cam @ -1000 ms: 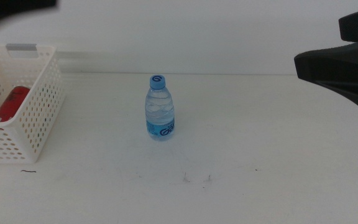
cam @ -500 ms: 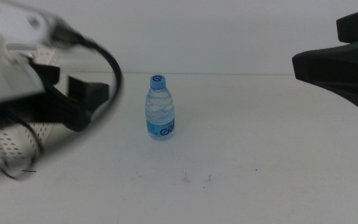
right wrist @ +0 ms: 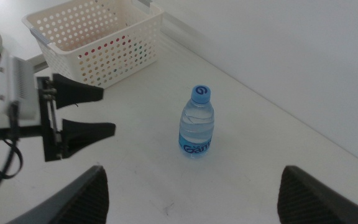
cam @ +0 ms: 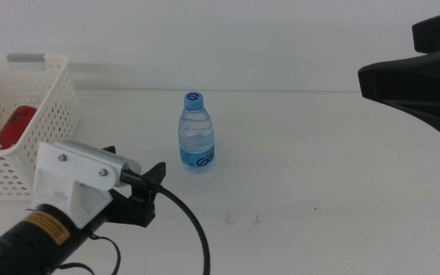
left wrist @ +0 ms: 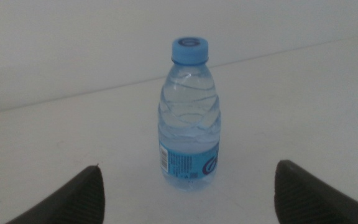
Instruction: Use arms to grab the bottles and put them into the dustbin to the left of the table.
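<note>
One clear plastic water bottle [cam: 196, 134] with blue cap and label stood upright on the white worktop [cam: 319, 168], facing the left end effector's [cam: 150, 192] wide-spread jaws.

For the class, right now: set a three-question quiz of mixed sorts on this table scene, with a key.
1. True or false: the water bottle stands upright on the table.
2. Which claw points at the bottle with jaws open around empty air: A) left claw B) right claw?
3. Fill in: the red can lies inside the ____.

Key: 1 true. 2 A. 3 dustbin.
</note>
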Motion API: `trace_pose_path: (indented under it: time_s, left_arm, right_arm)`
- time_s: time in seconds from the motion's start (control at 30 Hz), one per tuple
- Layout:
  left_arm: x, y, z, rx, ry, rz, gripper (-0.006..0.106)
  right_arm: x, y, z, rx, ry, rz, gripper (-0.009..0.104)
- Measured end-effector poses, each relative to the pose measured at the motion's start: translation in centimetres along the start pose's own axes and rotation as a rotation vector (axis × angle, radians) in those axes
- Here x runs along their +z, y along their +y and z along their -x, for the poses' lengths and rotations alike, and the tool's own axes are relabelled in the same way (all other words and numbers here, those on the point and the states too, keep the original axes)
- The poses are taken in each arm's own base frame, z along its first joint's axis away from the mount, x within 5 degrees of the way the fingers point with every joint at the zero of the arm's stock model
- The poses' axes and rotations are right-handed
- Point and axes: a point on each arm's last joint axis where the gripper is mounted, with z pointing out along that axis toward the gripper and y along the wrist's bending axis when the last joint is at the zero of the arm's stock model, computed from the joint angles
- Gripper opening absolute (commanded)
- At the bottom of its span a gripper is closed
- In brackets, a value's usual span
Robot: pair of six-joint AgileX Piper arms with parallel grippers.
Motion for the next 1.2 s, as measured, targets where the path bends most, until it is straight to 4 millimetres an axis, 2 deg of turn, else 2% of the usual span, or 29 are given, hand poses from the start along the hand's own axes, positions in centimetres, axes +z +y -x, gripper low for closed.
trace_pose_path:
  time_s: [0.17,0.27,0.4,0.63,0.83,1.2]
  left_arm:
    - [1.3,-0.1,-0.9,0.015,-0.032,-0.014,0.094]
    - [2.3,-0.2,-1.4,-0.043,-0.049,-0.024,0.094]
    - [4.3,-0.3,-2.8,-0.062,-0.051,-0.023,0.094]
    - [8.4,-0.4,-4.7,0.002,-0.062,-0.018,0.094]
    - [11.6,-0.3,-5.0,0.011,-0.077,-0.011,0.094]
    - [15.5,1.0,-5.4,-0.017,-0.077,-0.016,0.094]
  right_arm:
    - [0.0,0.0,0.0,0.000,0.000,0.000,0.085]
    - [0.0,0.0,0.0,0.000,0.000,0.000,0.085]
    - [0.0,0.0,0.0,0.000,0.000,0.000,0.085]
    - [0.0,0.0,0.0,0.000,0.000,0.000,0.085]
    - [0.0,0.0,0.0,0.000,0.000,0.000,0.085]
    - [0.0,0.0,0.0,0.000,0.000,0.000,0.085]
